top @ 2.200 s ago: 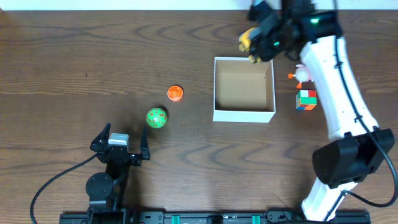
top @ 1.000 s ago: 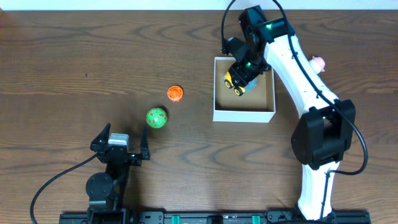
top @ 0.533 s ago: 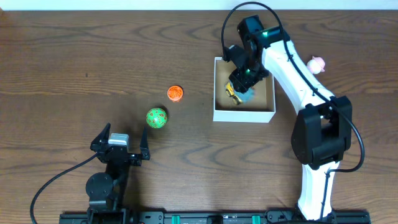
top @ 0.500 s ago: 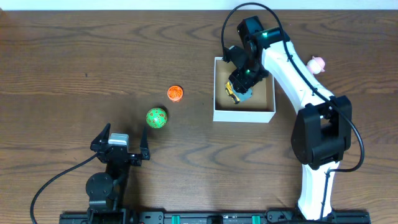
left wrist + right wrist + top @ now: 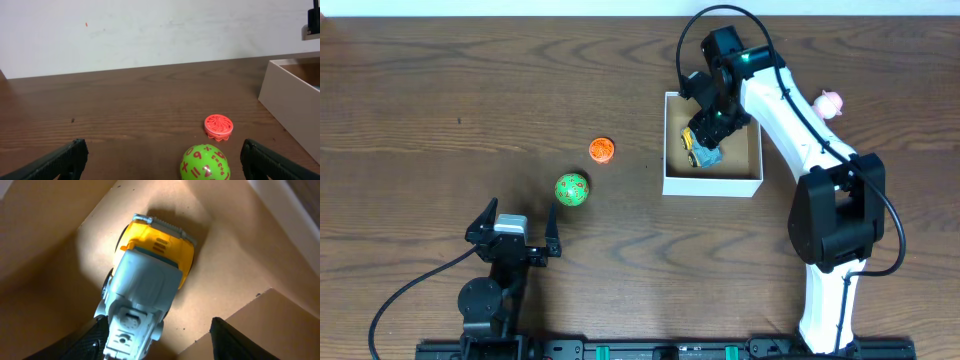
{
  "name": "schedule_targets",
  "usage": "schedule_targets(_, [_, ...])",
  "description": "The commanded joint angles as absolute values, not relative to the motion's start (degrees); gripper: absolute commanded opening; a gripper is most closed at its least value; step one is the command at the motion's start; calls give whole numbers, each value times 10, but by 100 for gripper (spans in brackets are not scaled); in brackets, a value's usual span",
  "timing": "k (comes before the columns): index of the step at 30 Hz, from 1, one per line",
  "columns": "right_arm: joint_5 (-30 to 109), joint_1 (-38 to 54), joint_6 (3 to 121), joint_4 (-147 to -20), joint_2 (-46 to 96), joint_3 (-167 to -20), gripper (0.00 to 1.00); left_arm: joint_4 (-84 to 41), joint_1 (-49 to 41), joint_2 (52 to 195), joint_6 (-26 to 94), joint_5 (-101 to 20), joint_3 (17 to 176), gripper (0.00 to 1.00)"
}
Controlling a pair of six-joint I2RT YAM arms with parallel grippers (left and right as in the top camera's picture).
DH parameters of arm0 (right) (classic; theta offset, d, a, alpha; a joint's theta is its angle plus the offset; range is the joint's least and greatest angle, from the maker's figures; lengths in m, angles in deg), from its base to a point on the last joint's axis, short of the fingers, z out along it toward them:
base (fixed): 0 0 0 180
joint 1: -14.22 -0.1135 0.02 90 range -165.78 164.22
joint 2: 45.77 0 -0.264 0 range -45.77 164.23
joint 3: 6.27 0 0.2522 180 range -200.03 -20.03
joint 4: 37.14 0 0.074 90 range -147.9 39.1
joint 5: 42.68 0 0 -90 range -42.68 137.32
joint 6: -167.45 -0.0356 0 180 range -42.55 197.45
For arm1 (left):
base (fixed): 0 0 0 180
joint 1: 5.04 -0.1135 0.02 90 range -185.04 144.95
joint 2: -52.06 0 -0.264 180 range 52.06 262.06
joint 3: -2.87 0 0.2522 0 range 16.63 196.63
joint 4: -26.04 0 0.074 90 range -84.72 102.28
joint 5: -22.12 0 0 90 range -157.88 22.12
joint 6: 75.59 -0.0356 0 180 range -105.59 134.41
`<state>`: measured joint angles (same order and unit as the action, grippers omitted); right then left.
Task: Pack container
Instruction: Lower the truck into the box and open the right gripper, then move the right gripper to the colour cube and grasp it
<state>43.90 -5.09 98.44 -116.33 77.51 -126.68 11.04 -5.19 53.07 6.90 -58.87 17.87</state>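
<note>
The container (image 5: 712, 185) is a square white box with a tan inside, at centre right of the table. A yellow and grey toy truck (image 5: 701, 150) lies on its floor. My right gripper (image 5: 712, 128) is low inside the box, just over the truck. In the right wrist view its jaws (image 5: 162, 341) are spread wide and open. The truck (image 5: 150, 265) lies between them, close to the left finger. My left gripper (image 5: 516, 228) is open and empty near the front edge. The box wall (image 5: 292, 105) shows at the right of the left wrist view.
A green number ball (image 5: 572, 189) lies just ahead of the left jaws (image 5: 162, 165) and also shows in the left wrist view (image 5: 205, 162). An orange ridged disc (image 5: 602, 150) lies beyond it. A small pink toy (image 5: 830, 101) lies right of the right arm.
My right arm carried the truck from the back right over the box and down into it. The jaws have opened and the truck now lies on the box floor. The left arm has not moved.
</note>
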Motion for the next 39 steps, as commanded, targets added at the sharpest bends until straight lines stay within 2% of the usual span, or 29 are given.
schedule_targets(1, [444, -56, 976, -1175, 767, -1315, 70, 91, -50, 531, 72, -580, 169, 98])
schedule_targets(6, [439, -57, 974, -1212, 751, -1413, 74, 91, -50, 531, 72, -580, 169, 98])
schedule_targets(10, [462, -54, 955, -1259, 734, -1508, 87, 91, -50, 531, 72, -580, 169, 98])
schedule_targets(12, [502, -47, 932, -1281, 726, -1545, 90, 91, -50, 531, 72, -580, 169, 98])
schedule_targets(13, [528, -43, 917, -1291, 722, -1560, 99, 91, -50, 531, 72, -580, 169, 98])
schedule_targets(17, [629, -6, 835, -1324, 707, -1582, 99, 91, -50, 531, 72, -580, 169, 98])
schedule_targets(25, [634, 111, 736, -1480, 706, -1554, 99, 91, -50, 531, 72, -580, 169, 98])
schedule_targets(32, [522, 200, 716, -1474, 704, -1455, 99, 91, -50, 531, 72, -580, 169, 98])
schedule_targets(39, [524, 204, 723, -1377, 704, -1282, 99, 91, -50, 531, 72, -580, 169, 98])
